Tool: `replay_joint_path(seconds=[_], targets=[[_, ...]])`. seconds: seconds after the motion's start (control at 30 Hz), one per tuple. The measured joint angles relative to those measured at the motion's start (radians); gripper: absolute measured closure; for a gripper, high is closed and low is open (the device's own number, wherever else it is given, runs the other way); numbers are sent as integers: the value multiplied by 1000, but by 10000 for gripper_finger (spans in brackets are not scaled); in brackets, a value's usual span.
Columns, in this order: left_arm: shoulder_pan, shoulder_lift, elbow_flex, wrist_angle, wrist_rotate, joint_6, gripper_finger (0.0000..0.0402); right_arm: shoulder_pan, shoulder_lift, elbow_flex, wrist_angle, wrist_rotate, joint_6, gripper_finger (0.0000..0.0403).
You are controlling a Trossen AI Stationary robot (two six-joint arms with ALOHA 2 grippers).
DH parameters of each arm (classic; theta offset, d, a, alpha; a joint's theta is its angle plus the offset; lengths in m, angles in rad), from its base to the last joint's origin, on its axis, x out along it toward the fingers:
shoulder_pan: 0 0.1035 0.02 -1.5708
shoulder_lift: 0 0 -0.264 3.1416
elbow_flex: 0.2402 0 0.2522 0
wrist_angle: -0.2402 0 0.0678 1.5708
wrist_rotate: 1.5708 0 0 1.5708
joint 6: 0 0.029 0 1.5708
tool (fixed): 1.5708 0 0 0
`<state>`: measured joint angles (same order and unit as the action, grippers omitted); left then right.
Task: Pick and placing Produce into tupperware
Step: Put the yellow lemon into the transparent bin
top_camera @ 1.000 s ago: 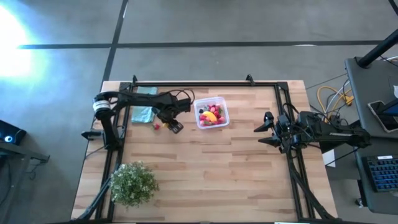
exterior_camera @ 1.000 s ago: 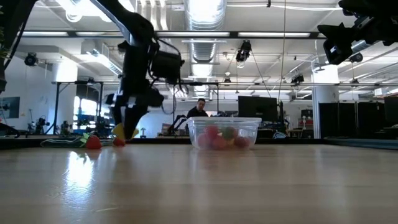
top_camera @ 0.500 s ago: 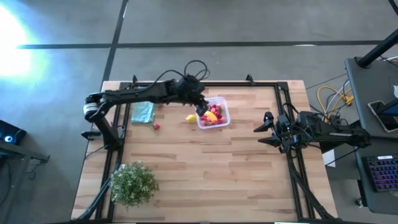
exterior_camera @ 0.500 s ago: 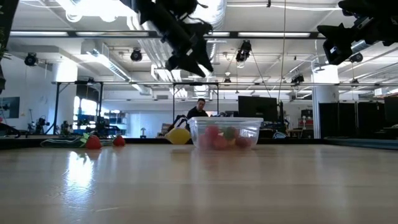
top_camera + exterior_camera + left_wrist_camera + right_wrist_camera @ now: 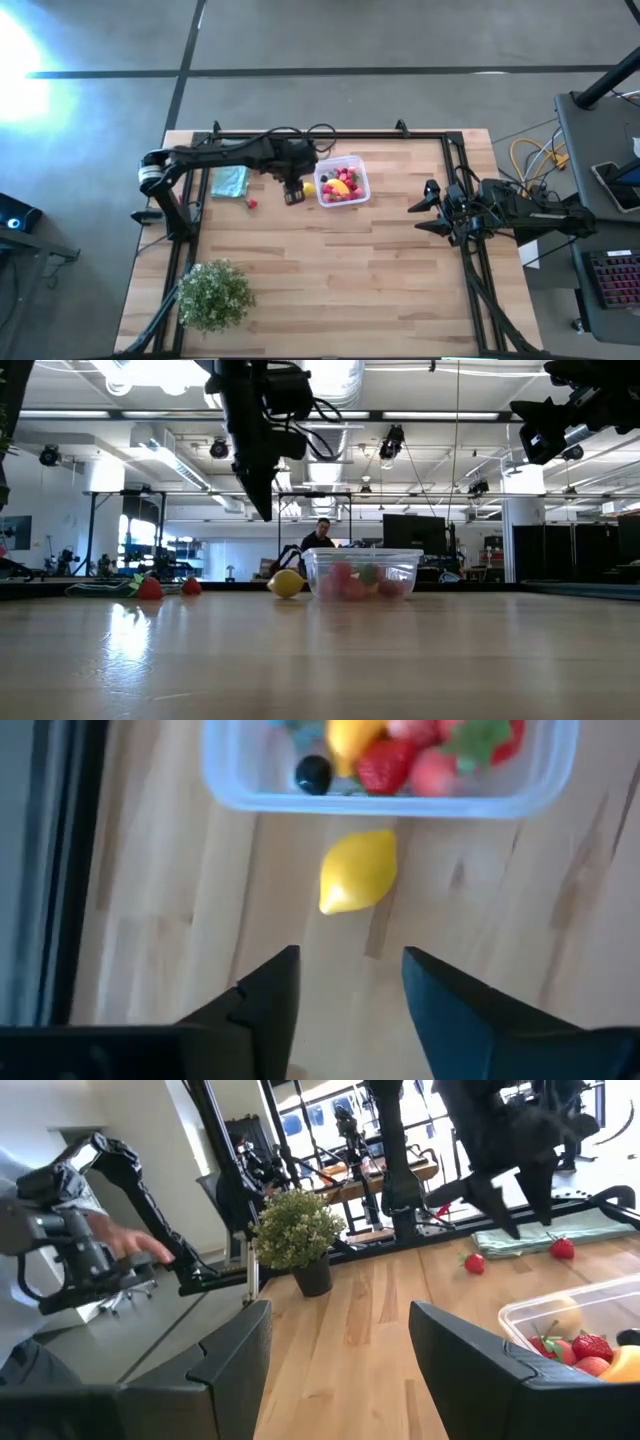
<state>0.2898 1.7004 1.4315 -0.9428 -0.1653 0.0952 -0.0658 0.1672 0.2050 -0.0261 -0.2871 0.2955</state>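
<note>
Since a second ago, left gripper (image 5: 345, 985) is hovering, fingers apart and empty, over small yellow lemon (image 5: 358, 871) lying beside clear square tupperware (image 5: 385, 802), centre-left; next, it needs regrasping.

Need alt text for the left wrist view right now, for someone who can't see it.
A yellow lemon lies on the wooden table just outside the clear tupperware, ahead of the left gripper, whose two dark fingers stand apart with nothing between them. Inside the box are red berries, a dark piece and a yellow fruit.
</note>
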Motion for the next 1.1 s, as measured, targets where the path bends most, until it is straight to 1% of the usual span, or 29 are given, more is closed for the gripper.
replay_joint_path(seconds=[0.1, 0.27, 0.4, 0.57, 0.63, 0.73, 0.8, 0.87, 0.93, 1.1], targets=[[-9, 0, -68, 98, 2, 126, 211, 0, 0, 0, 0, 0, 0, 174], [-10, 4, -205, 270, 3, 285, 158, 0, 0, 0, 0, 0, 0, 174], [-6, 4, -290, 409, 2, 385, 135, 0, 0, 0, 0, 0, 0, 174], [12, 13, -344, 568, 15, 391, 132, 0, 0, 0, 0, 0, 0, 174], [28, 17, -346, 576, 28, 351, 132, 0, 0, 0, 0, 0, 0, 174], [49, 44, -337, 587, 79, 311, 132, 0, -1, 0, 0, 0, 0, 174], [56, 67, -343, 586, 81, 310, 132, 0, 3, 0, 2, 0, 0, 174], [62, 95, -335, 652, 92, 312, 132, 0, 5, 0, 0, 0, 0, 174], [64, 121, -317, 650, 108, 312, 132, 0, 11, 0, 3, 0, 0, 174], [64, 177, -289, 656, 113, 313, 132, 0, 19, 0, 0, 0, 0, 174]])
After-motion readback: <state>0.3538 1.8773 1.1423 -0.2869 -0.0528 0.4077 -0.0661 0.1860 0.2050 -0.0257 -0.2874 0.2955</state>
